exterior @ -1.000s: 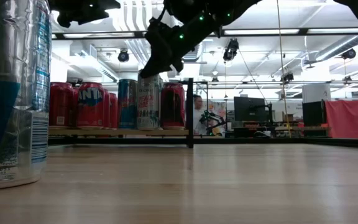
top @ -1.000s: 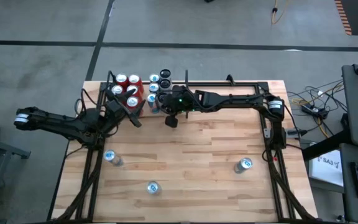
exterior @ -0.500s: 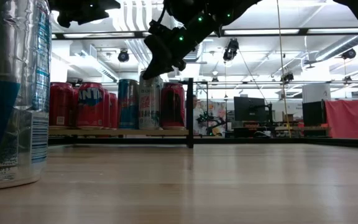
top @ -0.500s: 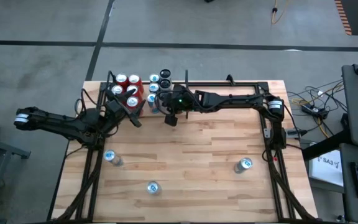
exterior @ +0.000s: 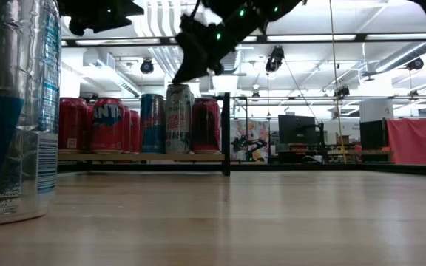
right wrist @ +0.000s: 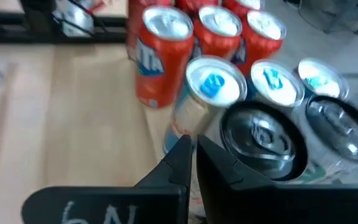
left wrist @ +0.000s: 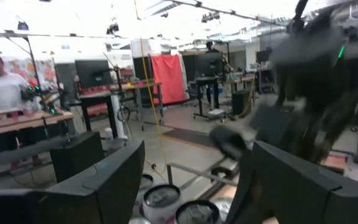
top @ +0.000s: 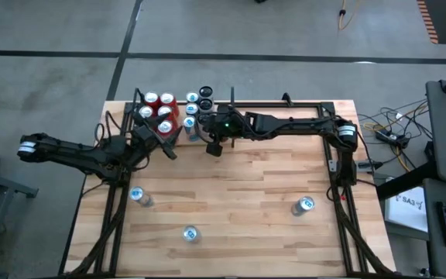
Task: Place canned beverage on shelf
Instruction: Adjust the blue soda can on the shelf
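Note:
The shelf (exterior: 139, 156), a narrow black-framed bay with a wood floor, stands at the table's far left and holds red cans (top: 157, 108) and silver-blue cans (top: 196, 108). My right gripper (top: 214, 148) is shut and holds nothing. It hangs just above and on the near side of the silver can (exterior: 177, 118) that stands upright at the shelf's front, and its fingers (right wrist: 193, 155) point at the can tops. My left gripper (top: 167, 147) waits open and raised beside the shelf's near left corner, its fingers (left wrist: 110, 180) wide apart.
Loose cans stand upright on the table at the near left (top: 137, 195), near middle (top: 190, 233) and near right (top: 304, 205); one of them (exterior: 13, 111) fills the low view's left edge. The wider black-framed bay (top: 285, 105) runs along the far edge.
My right gripper, still shut, has risen a little off the top of the front silver can, which stays upright on the shelf. My left gripper has kept still.

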{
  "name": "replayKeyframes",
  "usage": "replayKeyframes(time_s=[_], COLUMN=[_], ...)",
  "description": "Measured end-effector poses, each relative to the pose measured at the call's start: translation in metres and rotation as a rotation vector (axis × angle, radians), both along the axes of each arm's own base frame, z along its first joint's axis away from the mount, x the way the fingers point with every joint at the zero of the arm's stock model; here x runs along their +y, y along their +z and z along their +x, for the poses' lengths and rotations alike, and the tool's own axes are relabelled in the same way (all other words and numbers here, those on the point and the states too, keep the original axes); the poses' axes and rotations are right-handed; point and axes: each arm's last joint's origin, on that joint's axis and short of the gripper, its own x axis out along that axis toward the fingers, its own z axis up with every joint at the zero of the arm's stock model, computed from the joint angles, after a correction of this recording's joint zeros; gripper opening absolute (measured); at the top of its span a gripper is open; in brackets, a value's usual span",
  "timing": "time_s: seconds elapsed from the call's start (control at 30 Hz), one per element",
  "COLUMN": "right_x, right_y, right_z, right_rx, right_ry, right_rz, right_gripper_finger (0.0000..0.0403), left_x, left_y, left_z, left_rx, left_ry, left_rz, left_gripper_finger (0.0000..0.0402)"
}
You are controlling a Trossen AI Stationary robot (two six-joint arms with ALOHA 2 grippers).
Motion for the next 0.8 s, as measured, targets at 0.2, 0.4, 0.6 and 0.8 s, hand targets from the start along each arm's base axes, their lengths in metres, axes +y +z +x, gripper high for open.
replayKeyframes(time_s=[0.2, 0.4, 0.6, 0.8], right_x=[0.017, 0.034, 0.046, 0.052], right_y=[0.030, 0.058, 0.073, 0.076], right_z=[-0.019, -0.046, -0.065, -0.077], right_rx=[0.001, 0.031, 0.061, 0.112], right_ry=[0.037, 0.058, 0.077, 0.082], right_rz=[-0.005, 0.008, 0.024, 0.039], right_gripper_finger=[0.0013, 0.0013, 0.0013, 0.0013], left_x=[-0.001, 0.000, 0.002, 0.016], left_y=[-0.014, -0.003, 0.017, 0.017], left_z=[0.004, 0.004, 0.008, 0.020], left_rx=[0.098, 0.255, 0.485, 0.635], left_ry=[-0.030, -0.019, 0.019, 0.054], left_rz=[-0.069, -0.178, -0.191, -0.158], left_gripper_finger=[0.0263, 0.0187, 0.0052, 0.0006])
